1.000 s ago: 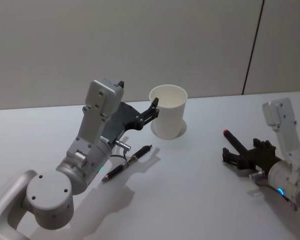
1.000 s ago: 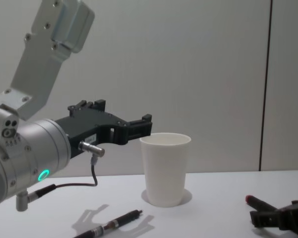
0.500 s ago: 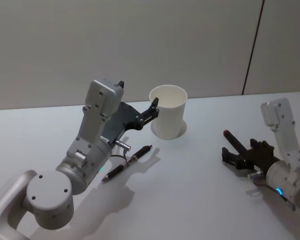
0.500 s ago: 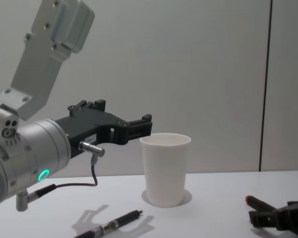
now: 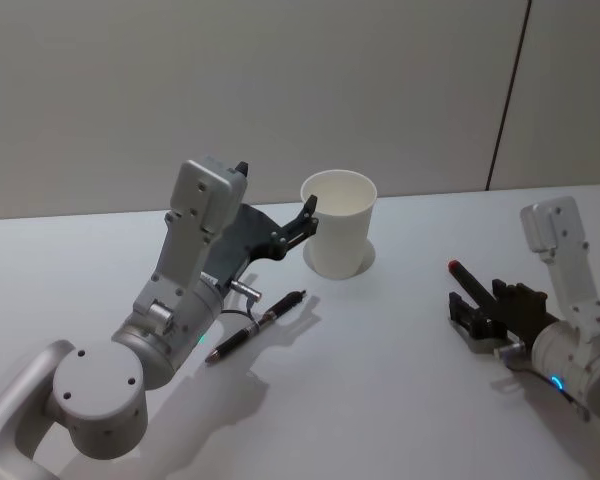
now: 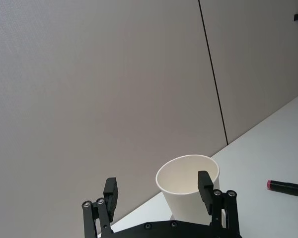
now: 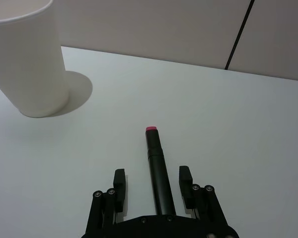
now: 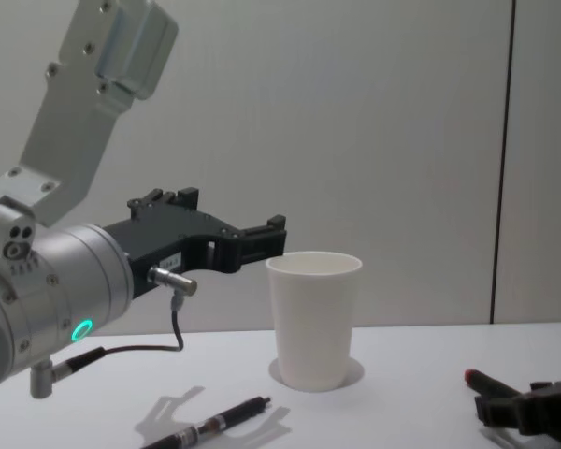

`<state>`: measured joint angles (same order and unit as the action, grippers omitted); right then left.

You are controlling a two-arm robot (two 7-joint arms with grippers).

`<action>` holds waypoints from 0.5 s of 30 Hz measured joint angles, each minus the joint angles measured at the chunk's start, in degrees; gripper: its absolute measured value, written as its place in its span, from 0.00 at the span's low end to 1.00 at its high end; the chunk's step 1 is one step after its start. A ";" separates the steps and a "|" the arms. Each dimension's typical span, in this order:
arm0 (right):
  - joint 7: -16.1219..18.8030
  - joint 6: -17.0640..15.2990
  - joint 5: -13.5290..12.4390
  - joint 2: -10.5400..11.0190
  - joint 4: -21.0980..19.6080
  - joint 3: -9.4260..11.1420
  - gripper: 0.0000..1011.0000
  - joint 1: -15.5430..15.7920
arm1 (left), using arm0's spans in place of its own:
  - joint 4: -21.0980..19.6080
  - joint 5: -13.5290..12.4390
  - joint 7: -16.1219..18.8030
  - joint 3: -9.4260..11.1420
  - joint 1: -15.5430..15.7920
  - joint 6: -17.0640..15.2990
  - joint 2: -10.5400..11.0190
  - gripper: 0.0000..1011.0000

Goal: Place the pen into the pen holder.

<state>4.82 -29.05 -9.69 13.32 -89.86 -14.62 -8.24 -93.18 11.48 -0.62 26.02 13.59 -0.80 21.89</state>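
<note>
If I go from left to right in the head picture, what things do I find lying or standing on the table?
black pen → white paper cup → red-tipped pen

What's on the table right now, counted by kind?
Pens: 2 (black pen on the left, red-tipped pen on the right)
Cups: 1 (cup)
Total: 3
</note>
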 joint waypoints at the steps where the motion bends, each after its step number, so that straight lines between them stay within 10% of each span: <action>1: 0.00 -0.01 0.01 -0.01 0.01 0.00 0.66 0.00 | 0.00 0.00 0.00 0.00 0.00 0.00 0.00 0.99; 15: -0.26 0.15 -0.35 -0.06 -0.02 0.14 0.56 0.17 | 0.00 0.00 0.00 0.00 0.00 0.00 0.00 0.99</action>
<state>4.57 -28.90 -10.04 13.26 -89.88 -14.48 -8.07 -93.17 11.48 -0.62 26.02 13.59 -0.80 21.89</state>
